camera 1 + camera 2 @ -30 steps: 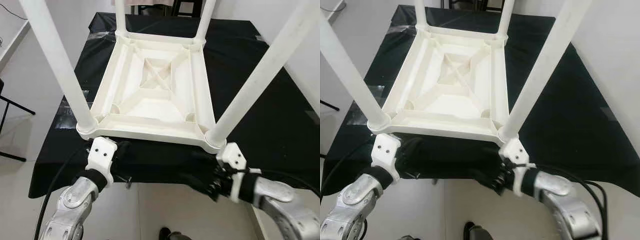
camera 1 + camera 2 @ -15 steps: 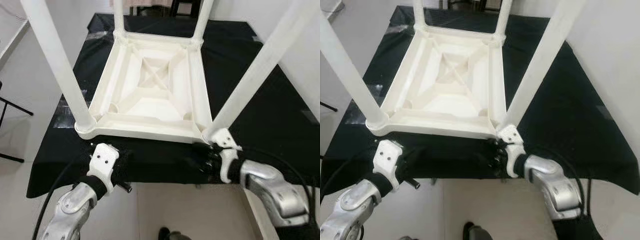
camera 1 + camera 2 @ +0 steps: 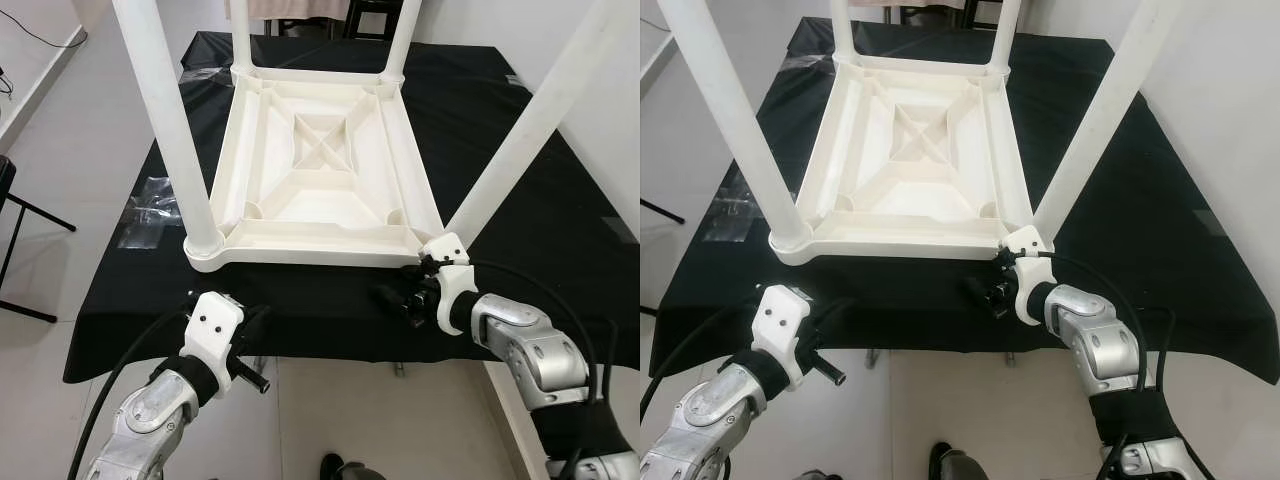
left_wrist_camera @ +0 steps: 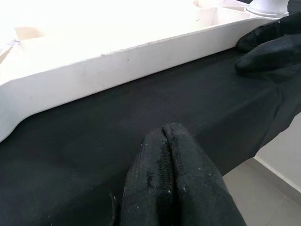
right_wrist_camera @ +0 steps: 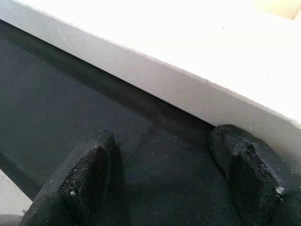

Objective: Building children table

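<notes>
Your table (image 3: 325,170) is flipped upside down on the black cloth (image 3: 500,130), its 4 legs sticking up, near edge running across right in front of both grippers.

Right gripper (image 5: 164,181) is the one up close: fingers spread apart, lying on the cloth just short of the table's white side wall near the right front corner. 1 fingertip (image 5: 249,160) sits right at the wall, and I can't tell if it's actually touching; the other is further out along the cloth. Nothing between them but cloth.

Left gripper (image 4: 164,141) has its fingers pressed together, hovering at the front edge of the cloth below the left front corner, clearly apart from the table's edge.

Versus 1 second ago: your right gripper was already near the right front corner, now it's shifted over and a bit lower, still next to the corner. Your left one was tucked close under the left corner and has barely moved since. The table also looks like it has slid or turned a bit to the right on the cloth, though the camera shifted too.
</notes>
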Robot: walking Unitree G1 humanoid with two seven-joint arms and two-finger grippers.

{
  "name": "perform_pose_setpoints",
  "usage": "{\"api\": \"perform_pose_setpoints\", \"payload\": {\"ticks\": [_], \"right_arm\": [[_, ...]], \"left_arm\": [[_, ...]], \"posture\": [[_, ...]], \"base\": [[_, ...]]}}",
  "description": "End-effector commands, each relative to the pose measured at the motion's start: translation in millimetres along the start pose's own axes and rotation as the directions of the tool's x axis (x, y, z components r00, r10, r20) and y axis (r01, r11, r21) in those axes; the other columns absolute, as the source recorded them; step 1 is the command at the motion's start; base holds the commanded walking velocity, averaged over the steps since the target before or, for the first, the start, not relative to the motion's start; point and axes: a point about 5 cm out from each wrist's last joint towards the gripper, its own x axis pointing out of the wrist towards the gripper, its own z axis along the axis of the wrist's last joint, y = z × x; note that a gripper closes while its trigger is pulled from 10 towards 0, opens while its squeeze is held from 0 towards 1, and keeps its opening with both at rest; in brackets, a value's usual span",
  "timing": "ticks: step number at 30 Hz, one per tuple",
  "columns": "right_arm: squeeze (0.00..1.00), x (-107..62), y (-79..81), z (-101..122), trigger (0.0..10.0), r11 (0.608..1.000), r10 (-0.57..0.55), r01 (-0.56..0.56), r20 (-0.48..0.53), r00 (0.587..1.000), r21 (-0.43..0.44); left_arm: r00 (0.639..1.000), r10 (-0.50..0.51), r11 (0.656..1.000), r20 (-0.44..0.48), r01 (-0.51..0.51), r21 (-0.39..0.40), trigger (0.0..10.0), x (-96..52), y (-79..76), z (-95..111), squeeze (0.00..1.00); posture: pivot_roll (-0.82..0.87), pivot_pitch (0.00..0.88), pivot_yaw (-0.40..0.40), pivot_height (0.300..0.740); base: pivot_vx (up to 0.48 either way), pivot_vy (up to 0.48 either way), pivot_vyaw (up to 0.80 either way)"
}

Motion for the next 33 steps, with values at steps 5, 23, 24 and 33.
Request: {"api": "perform_pose_setpoints", "payload": {"ticks": [5,23,24,33], "right_arm": [[0.00,-12.0,28.0,29.3,10.0,0.967,0.251,-0.254,0.221,0.942,-0.019],[0.00,-15.8,66.9,72.0,10.0,0.973,0.215,-0.224,0.532,0.819,-0.048],[0.00,-18.0,68.7,70.7,10.0,0.971,0.228,-0.232,0.522,0.822,-0.059],[0.00,-12.5,85.2,44.5,10.0,0.975,0.210,-0.219,0.478,0.853,-0.038]], "left_arm": [[1.000,-0.011,1.000,0.008,0.011,0.001,10.0,-0.6,-1.0,4.1,0.00],[0.986,0.098,0.995,0.136,-0.099,0.007,10.0,14.1,12.7,28.2,0.00],[0.986,0.100,0.995,0.135,-0.102,0.005,10.0,14.6,12.4,27.5,0.00],[0.983,0.134,0.991,0.126,-0.130,-0.034,10.0,19.2,11.7,22.2,0.00]], "posture": [[0.00,0.232,-0.079,0.740],[-0.01,0.197,-0.081,0.740],[-0.01,0.197,-0.081,0.740],[-0.01,0.190,-0.075,0.740]], "base": [[0.000,0.000,0.00],[0.000,0.000,0.00],[0.000,0.000,0.00],[0.000,-0.155,0.00]]}}
